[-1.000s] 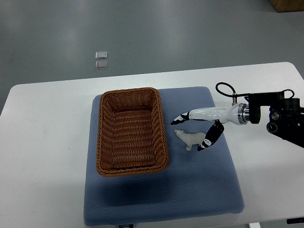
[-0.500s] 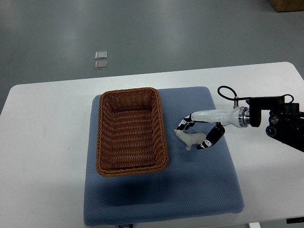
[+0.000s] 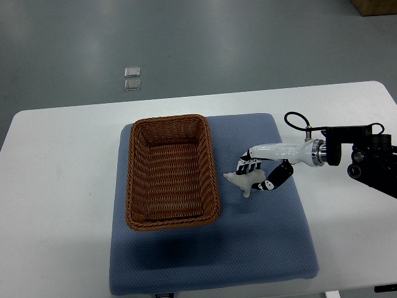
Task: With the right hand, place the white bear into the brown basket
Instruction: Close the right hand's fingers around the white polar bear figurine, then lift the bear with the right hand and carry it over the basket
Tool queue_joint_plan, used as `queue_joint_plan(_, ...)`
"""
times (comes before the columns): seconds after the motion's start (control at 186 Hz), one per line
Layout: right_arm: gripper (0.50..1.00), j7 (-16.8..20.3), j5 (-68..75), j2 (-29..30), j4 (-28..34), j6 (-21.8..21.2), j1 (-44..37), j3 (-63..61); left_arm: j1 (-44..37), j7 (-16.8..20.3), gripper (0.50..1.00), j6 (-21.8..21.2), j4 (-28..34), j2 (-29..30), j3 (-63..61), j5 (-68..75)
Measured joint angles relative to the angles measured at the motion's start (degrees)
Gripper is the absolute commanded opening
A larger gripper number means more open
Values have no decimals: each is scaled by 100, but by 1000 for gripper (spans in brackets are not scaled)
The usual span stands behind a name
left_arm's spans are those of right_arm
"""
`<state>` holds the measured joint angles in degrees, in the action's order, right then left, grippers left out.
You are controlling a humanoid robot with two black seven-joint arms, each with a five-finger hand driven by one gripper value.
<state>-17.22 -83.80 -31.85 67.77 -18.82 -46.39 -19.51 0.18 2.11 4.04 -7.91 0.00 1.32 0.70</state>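
Right hand (image 3: 255, 175) curled around the bear (image 3: 244, 180), fingers (image 3: 246, 165) over its back, thumb by its rump. Bear down on the blue pad (image 3: 267, 242), just left of the palm. Basket (image 3: 169, 171) right beside it, further left, not touching. White table (image 3: 56, 205) underneath.

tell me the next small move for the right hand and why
Probably lift the white bear a little off the blue mat. The right robot hand has its fingers curled around it, and the brown basket sits just to the picture's left, so it needs height to clear the rim.
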Motion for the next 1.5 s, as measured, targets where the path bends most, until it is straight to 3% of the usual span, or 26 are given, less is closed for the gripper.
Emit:
queue_joint_plan(0.392,500,-18,64,-178,9,-3,-125,-111,0,0,1000,0,0,0,0,0)
queue_joint_plan(0.763,500,-3,105,-184,-68,-85,-1149,-164,0,0,1000,0,0,0,-9,0)
queue_joint_plan(1.065,500,37,63,921,-539,-84,-1674,-150,0,0,1000,0,0,0,-18,0)
queue_joint_plan(1.5,500,52,-84,2314,-1208,-56,-1710,-38,-1,0,1000,0,0,0,-18,0)
